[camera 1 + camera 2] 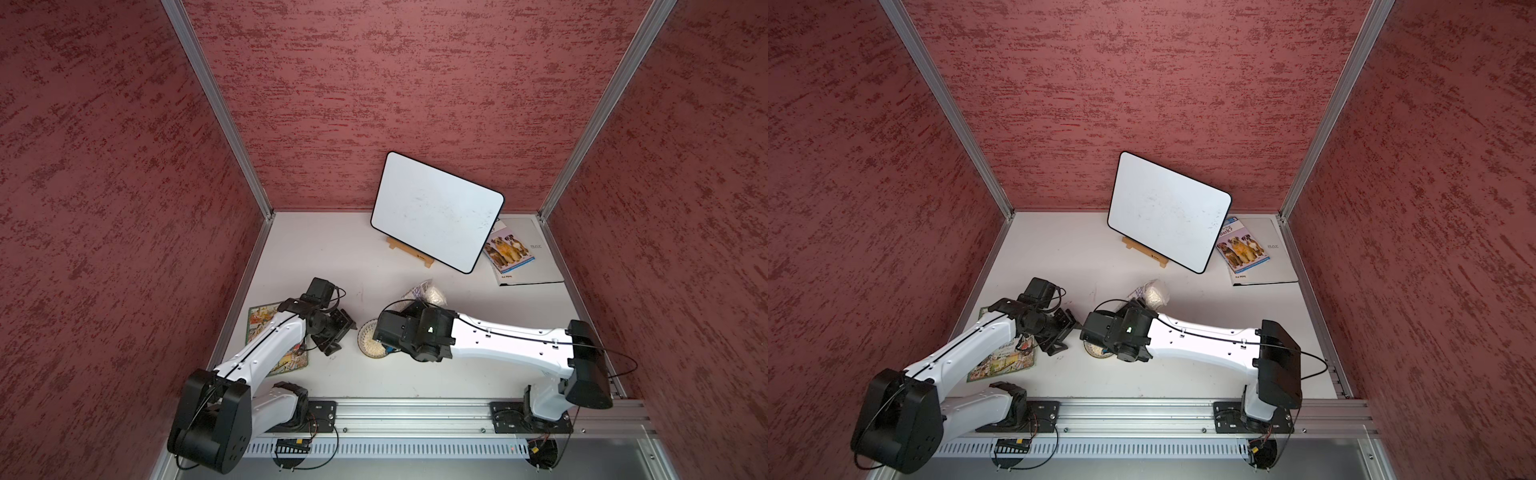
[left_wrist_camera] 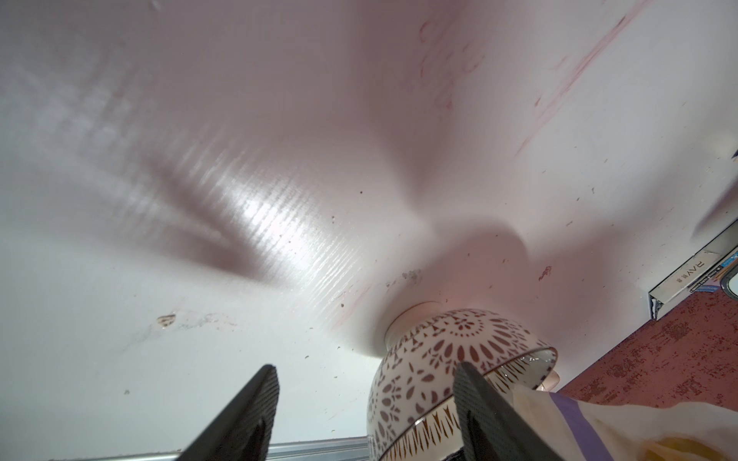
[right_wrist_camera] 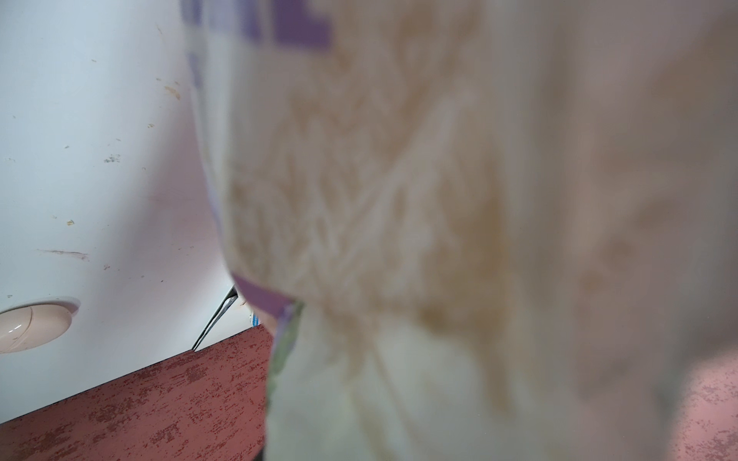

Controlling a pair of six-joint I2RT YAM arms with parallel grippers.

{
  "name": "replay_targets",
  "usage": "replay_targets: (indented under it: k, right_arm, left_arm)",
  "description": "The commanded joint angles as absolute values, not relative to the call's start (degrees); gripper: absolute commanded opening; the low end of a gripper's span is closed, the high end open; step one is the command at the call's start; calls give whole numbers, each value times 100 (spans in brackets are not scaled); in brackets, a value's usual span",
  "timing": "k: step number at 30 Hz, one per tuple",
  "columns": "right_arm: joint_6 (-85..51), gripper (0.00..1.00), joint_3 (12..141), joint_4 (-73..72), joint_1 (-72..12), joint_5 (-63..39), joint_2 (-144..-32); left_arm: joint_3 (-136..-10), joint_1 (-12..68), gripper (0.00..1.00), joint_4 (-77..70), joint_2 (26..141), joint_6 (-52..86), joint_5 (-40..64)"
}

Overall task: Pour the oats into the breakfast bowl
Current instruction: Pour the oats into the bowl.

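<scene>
Holding oats pouch (image 1: 430, 293) in right jaws, bowl (image 2: 435, 355) beside open left jaws

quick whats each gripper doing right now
left gripper: open, empty, beside the breakfast bowl
right gripper: closed, holding the oats pouch

We note 2 arms, left arm (image 1: 270, 345) and right arm (image 1: 511, 345): glossy white link shells, matte black joint housings, a thin black cable (image 1: 622, 356) running along each. Black base plates (image 1: 503, 415) carry silver screws. We see a small green light (image 1: 1128, 329) on the right wrist.
</scene>
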State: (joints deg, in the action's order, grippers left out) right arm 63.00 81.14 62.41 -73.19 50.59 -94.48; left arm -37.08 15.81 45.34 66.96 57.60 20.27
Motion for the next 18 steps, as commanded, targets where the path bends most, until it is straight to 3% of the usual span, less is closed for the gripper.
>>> replay_targets:
  k: [1,18]
  right_arm:
    - [6135,0,8128,6141,-7363,5667,-9182]
    - [6216,0,8210,5923,-7378,5546,-9305]
  left_arm:
    - [-3771,1611,72,4553,6626,5791,1916]
    - [-3817,1608,72,4511,6741,5756,1933]
